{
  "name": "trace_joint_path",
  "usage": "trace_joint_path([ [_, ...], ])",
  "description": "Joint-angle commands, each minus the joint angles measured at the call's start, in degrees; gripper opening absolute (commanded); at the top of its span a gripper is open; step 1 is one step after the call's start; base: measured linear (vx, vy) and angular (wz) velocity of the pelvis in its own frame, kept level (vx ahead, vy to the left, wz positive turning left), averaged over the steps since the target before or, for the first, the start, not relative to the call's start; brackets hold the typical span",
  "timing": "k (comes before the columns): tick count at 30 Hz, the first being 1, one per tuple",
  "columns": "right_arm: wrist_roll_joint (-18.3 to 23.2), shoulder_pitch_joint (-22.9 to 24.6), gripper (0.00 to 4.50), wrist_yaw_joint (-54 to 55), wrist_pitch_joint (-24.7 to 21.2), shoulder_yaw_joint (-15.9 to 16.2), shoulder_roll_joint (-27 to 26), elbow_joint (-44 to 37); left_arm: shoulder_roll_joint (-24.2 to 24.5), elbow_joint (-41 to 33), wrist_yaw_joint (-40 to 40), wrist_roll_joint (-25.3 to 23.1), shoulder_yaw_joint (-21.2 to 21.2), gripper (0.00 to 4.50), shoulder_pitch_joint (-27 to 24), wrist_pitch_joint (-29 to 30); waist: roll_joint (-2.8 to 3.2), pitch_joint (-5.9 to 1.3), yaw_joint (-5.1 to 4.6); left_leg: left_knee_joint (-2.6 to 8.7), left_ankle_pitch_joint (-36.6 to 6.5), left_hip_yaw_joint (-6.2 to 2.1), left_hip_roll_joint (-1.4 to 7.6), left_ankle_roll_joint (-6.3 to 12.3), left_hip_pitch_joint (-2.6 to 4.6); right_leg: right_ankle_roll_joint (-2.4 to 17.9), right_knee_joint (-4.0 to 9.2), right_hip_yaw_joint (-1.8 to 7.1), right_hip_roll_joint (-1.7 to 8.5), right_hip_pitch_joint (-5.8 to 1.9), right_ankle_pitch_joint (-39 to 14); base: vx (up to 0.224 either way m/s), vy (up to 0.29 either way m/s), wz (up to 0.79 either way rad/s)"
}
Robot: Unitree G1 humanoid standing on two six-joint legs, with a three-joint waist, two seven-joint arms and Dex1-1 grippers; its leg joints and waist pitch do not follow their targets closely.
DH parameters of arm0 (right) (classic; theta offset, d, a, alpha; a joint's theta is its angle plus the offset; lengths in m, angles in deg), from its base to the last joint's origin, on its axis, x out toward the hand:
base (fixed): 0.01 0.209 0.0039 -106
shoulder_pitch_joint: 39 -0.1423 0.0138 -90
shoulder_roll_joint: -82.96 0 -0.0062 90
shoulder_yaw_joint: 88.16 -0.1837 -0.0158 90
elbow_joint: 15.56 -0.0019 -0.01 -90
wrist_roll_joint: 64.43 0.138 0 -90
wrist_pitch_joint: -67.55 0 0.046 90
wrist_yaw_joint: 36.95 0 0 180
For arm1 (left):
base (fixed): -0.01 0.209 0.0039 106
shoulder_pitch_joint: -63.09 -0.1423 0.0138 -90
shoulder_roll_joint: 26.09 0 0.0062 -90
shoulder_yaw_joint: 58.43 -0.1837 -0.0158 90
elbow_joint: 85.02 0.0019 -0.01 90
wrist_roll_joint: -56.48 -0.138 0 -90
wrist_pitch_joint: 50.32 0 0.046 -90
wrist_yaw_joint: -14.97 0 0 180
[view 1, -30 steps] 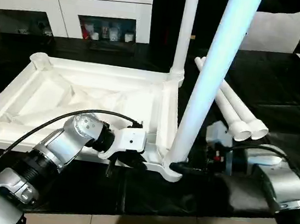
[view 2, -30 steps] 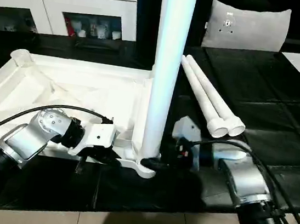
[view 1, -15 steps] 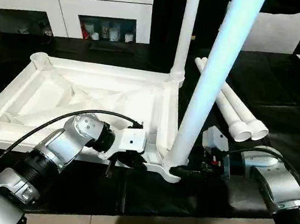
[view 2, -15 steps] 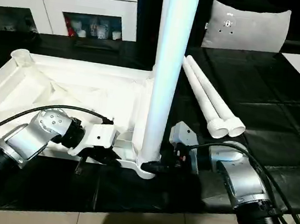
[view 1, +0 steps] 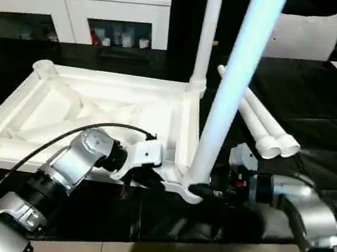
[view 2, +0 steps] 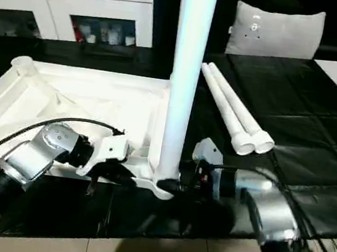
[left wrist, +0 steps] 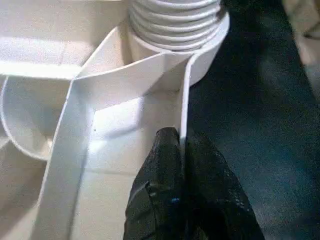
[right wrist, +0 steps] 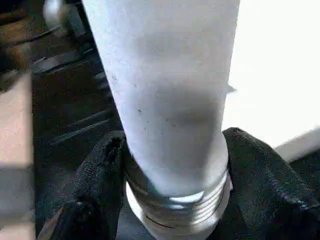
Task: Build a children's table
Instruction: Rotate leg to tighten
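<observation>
The left pincer (left wrist: 182, 165) is clamped on the thin near rim wall of the upturned tabletop (view 1: 96, 107), one finger inside the rim and one outside, just left of the near right corner socket (view 1: 192, 192). The right pincer (right wrist: 172, 165) sits at that same socket from the right, its two black fingers (right wrist: 97, 170) pressed against either side of the upright leg (view 1: 232, 91) at its threaded base, gripping it. That leg stands in the near right socket, leaning slightly right. A second leg (view 1: 206, 35) stands in the far right socket. Two more legs (view 1: 262, 123) lie side by side on the black-covered table to the right of the tabletop.
</observation>
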State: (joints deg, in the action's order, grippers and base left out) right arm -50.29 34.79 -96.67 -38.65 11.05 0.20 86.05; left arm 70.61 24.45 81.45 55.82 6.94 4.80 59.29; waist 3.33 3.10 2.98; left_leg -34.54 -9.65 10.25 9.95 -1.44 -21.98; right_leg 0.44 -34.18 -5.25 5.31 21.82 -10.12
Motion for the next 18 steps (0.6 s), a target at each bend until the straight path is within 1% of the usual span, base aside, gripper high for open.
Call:
trace_joint_path([
  [1,-0.20,1.54,2.67,3.47,-2.72,4.23,-4.23,0.83,-4.56,-2.98,-5.90,2.28,3.07,0.00,1.71,2.22,-0.66,-2.95,-0.61,4.56,-26.23,-1.86,2.90,-1.70,2.04,7.93,6.05,2.30,3.99,-1.06,-32.87,0.000,0.000,0.00],
  [2,-0.74,1.67,2.67,6.19,-2.95,3.88,-5.92,1.63,-6.01,-2.95,-7.69,2.38,3.68,0.00,2.02,3.62,-0.72,-3.00,-1.18,4.63,-26.50,-2.18,2.80,-1.85,1.76,6.73,6.24,2.12,4.05,-1.29,-34.16,0.000,0.000,0.00],
  [3,-0.98,1.52,2.67,7.89,-3.11,3.60,-7.05,2.27,-6.90,-2.83,-8.86,2.23,3.89,0.00,2.24,4.19,-0.58,-2.96,-1.52,4.75,-26.82,-2.25,2.84,-1.92,1.62,6.38,6.25,2.09,3.98,-1.28,-34.28,0.000,0.000,0.00],
  [4,-2.41,0.11,2.67,17.18,-4.39,1.77,-13.55,5.68,-11.91,-2.31,-14.77,1.67,5.02,0.00,3.27,7.66,-0.11,-2.91,-2.13,4.73,-27.80,-2.34,2.84,-2.40,1.59,6.25,6.26,1.99,3.87,-0.97,-34.21,0.000,0.000,0.00],
  [5,-2.69,-0.32,2.67,18.97,-4.63,1.38,-14.89,6.38,-12.92,-2.24,-15.82,1.63,5.21,0.00,3.43,8.32,-0.23,-2.78,-3.02,4.61,-29.79,-2.61,2.62,-2.92,1.73,5.95,6.69,1.37,3.84,-0.68,-35.55,0.000,0.000,0.00],
  [6,-2.72,-0.45,2.67,19.32,-4.63,1.29,-15.16,6.57,-13.11,-2.17,-16.07,1.60,5.27,0.00,3.48,8.38,-0.39,-2.77,-3.49,4.53,-30.70,-2.78,2.45,-3.00,1.83,5.20,6.97,0.95,3.80,-0.80,-36.75,0.000,0.000,0.00],
  [7,-2.57,-2.22,2.67,24.19,-5.20,-0.21,-18.57,9.14,-15.37,-1.09,-19.22,1.21,5.89,0.00,4.18,9.08,-0.24,-2.72,-4.20,4.47,-31.95,-2.98,2.26,-2.65,1.70,3.80,7.36,0.51,3.77,-1.02,-38.33,0.000,0.000,0.00],
  [8,-2.56,-2.24,2.67,24.25,-5.21,-0.23,-18.61,9.17,-15.39,-1.07,-19.26,1.20,5.90,0.00,4.19,9.09,-0.05,-2.73,-4.56,4.41,-32.51,-3.03,2.26,-2.52,1.92,3.56,7.58,0.37,3.80,-0.89,-38.31,0.000,0.000,0.00],
  [9,-2.45,-2.99,2.67,26.76,-5.76,-1.07,-20.23,10.18,-16.31,-0.68,-20.78,1.00,6.14,0.00,4.55,9.66,0.16,-2.76,-5.35,4.55,-33.81,-3.40,2.31,-2.42,1.71,3.24,7.75,-0.12,3.74,-1.21,-37.64,0.000,0.000,0.00],
  [10,-2.55,-3.99,2.67,29.06,-5.71,-1.74,-21.77,11.60,-17.23,-0.04,-22.57,0.68,6.49,0.00,5.00,9.98,0.51,-2.74,-5.72,4.89,-35.51,-3.70,2.48,-2.69,1.50,2.94,7.69,-0.37,3.64,-1.33,-36.61,0.000,0.000,0.00],
  [11,-2.14,-5.54,2.67,32.06,-5.74,-3.08,-23.98,13.76,-18.14,0.88,-24.45,0.32,7.00,0.00,5.75,10.09,0.64,-2.61,-6.44,5.08,-38.34,-3.88,2.58,-3.01,1.97,3.02,7.95,-0.83,3.47,-1.08,-35.70,0.000,0.000,0.00],
  [12,-1.80,-6.07,2.67,33.02,-5.84,-3.64,-24.73,14.48,-18.38,1.17,-24.88,0.22,7.16,0.00,6.01,10.03,0.86,-2.52,-6.71,5.23,-40.03,-4.03,2.68,-3.25,2.23,3.13,7.95,-1.06,3.40,-1.03,-35.11,0.000,0.000,0.00],
  [13,-1.44,-6.83,2.67,34.15,-5.89,-4.27,-25.62,15.48,-18.63,1.66,-25.50,0.19,7.56,0.00,6.44,10.02,1.01,-2.35,-7.30,5.82,-43.31,-4.42,2.91,-3.76,2.15,2.98,7.70,-1.63,3.09,-1.51,-33.34,0.000,0.000,0.00],
  [14,-1.45,-7.14,2.67,34.45,-5.89,-4.48,-25.94,15.86,-18.68,1.86,-25.75,0.13,7.78,0.00,6.61,10.05,1.24,-2.16,-7.53,6.87,-46.78,-4.68,3.32,-4.50,1.90,3.14,6.75,-1.76,2.73,-2.09,-31.17,0.000,0.000,0.00],
  [15,-1.88,-7.42,2.67,34.38,-6.03,-4.85,-26.38,16.24,-18.58,1.99,-25.91,-0.26,8.03,0.00,6.70,10.06,1.50,-2.12,-7.49,7.41,-48.23,-4.70,3.54,-4.95,1.80,3.50,6.02,-1.56,2.58,-2.37,-29.61,0.000,0.000,0.00],
  [16,-2.39,-7.69,2.67,34.50,-6.08,-5.16,-26.81,16.63,-18.35,2.08,-26.15,-0.72,8.20,0.00,6.72,10.13,1.20,-2.08,-7.30,7.93,-49.43,-4.23,3.56,-5.35,1.93,4.15,5.42,-0.99,2.42,-2.13,-28.77,0.000,0.000,0.00],
  [17,-2.72,-7.87,2.67,34.54,-6.12,-5.36,-27.09,16.89,-18.06,2.15,-26.26,-1.09,8.28,0.00,6.69,10.06,0.83,-2.08,-7.38,6.88,-48.30,-3.76,2.71,-5.39,2.88,4.13,6.80,-1.00,2.92,-0.99,-32.64,0.000,0.000,0.00],
  [18,-3.39,-8.20,2.67,34.36,-6.00,-5.13,-27.10,17.27,-17.26,1.96,-26.05,-1.28,8.38,0.00,6.29,10.13,0.60,-1.93,-7.68,5.99,-46.99,-3.67,2.23,-5.01,3.30,3.46,7.85,-1.37,3.32,-0.44,-36.18,0.000,0.000,0.00],
])
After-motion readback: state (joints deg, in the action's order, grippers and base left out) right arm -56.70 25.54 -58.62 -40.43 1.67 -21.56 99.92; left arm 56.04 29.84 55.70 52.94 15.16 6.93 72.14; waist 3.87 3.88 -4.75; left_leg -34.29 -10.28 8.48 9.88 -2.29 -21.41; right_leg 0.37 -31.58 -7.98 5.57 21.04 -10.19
